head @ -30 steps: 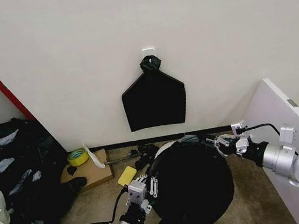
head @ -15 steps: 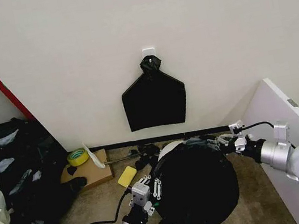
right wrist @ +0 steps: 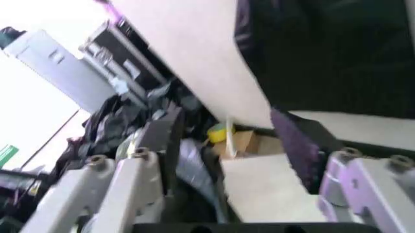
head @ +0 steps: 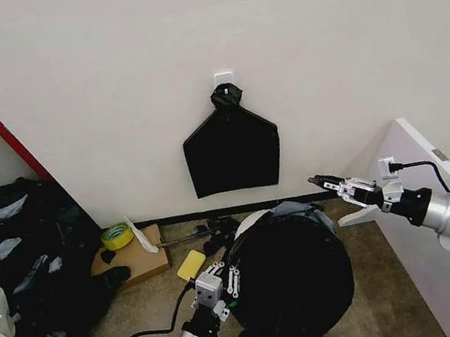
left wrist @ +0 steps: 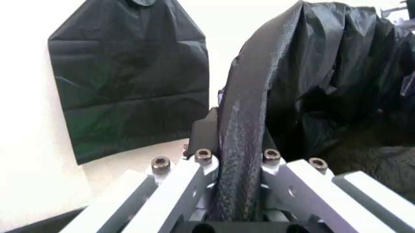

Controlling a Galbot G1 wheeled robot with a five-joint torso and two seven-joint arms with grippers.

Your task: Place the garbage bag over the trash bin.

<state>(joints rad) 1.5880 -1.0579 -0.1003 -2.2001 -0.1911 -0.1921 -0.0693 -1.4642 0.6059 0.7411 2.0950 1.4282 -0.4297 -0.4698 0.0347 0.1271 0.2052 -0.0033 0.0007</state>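
Note:
The glossy black garbage bag (head: pixel 288 277) is draped over the trash bin, whose white rim (head: pixel 246 220) peeks out at the far side. My left gripper (head: pixel 224 281) sits at the bag's left edge. In the left wrist view, that left gripper (left wrist: pixel 237 150) is shut on a fold of the bag (left wrist: pixel 311 73). My right gripper (head: pixel 330 185) hovers above and to the right of the bag, apart from it. Seen from the right wrist, the right gripper (right wrist: pixel 230 138) is open with nothing between its fingers (right wrist: pixel 300 141).
A flat black bundle (head: pixel 232 148) hangs on the wall behind. A white board (head: pixel 404 177) leans at the right. On the floor at the left lie a yellow tape roll (head: pixel 117 236), cardboard (head: pixel 141 259), a yellow sponge (head: pixel 191 264) and a heap of dark bags (head: pixel 23 254).
My right gripper has come away from the bag's right rim, rising. The left gripper has stayed on the bag's left edge.

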